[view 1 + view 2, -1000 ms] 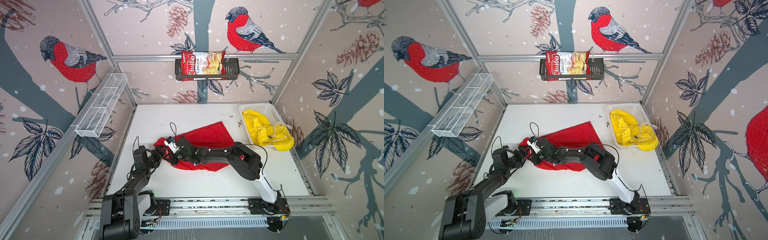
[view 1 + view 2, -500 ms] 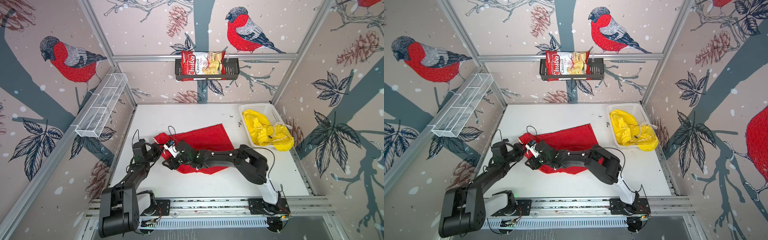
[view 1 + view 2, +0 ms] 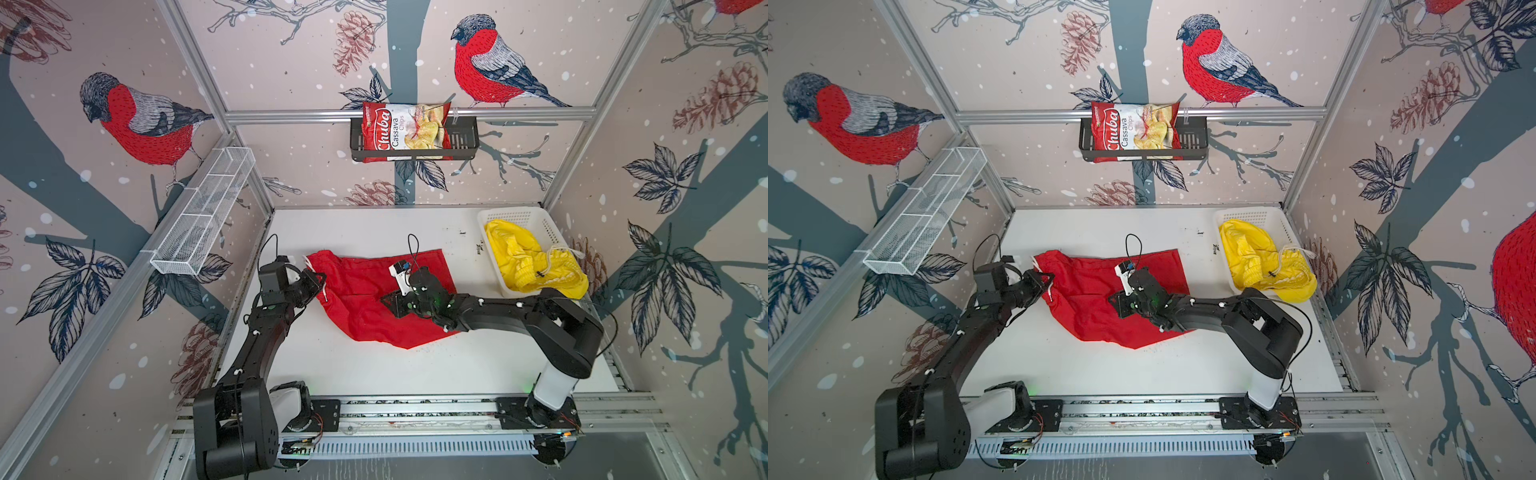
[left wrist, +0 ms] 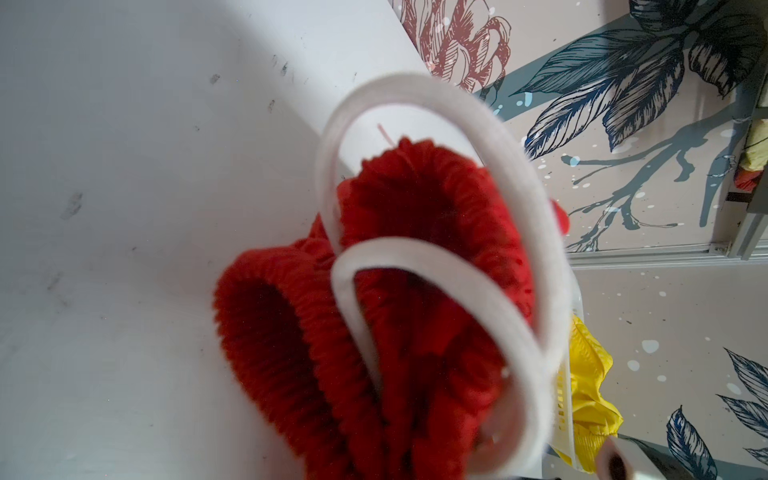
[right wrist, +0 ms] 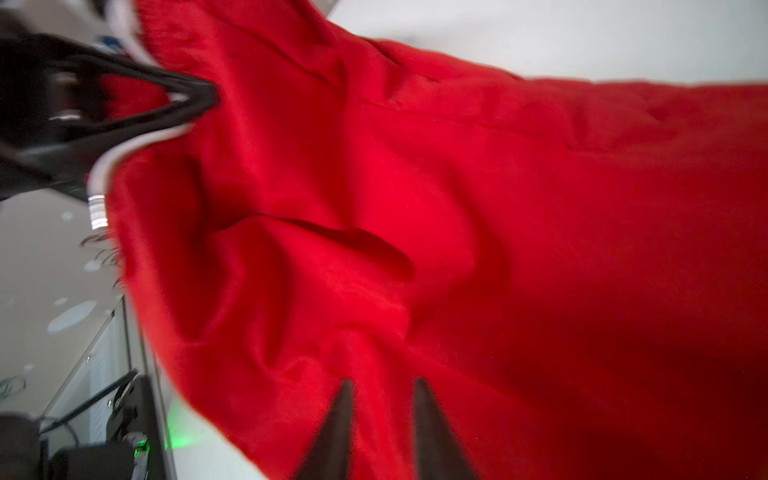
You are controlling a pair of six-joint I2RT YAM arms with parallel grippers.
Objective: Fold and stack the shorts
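In the last 1 second my left gripper (image 3: 319, 286) clamped onto the waistband of the red shorts (image 3: 357, 286) and lifted it. My right gripper (image 3: 390, 302) slid to mid-cloth and is slightly open above it, holding nothing. The shorts don't lie flat on the table (image 3: 374, 374) yet, so folding can't start. The yellow shorts (image 3: 523, 266) wait in the basket (image 3: 536, 220).

Matt thin cloth, red shorts (image 3: 365, 303); perforated plastic, basket (image 3: 524, 217).

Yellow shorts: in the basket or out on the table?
In, though not fully: the yellow shorts lie bunched in the white basket, with one part spilling over its near rim.
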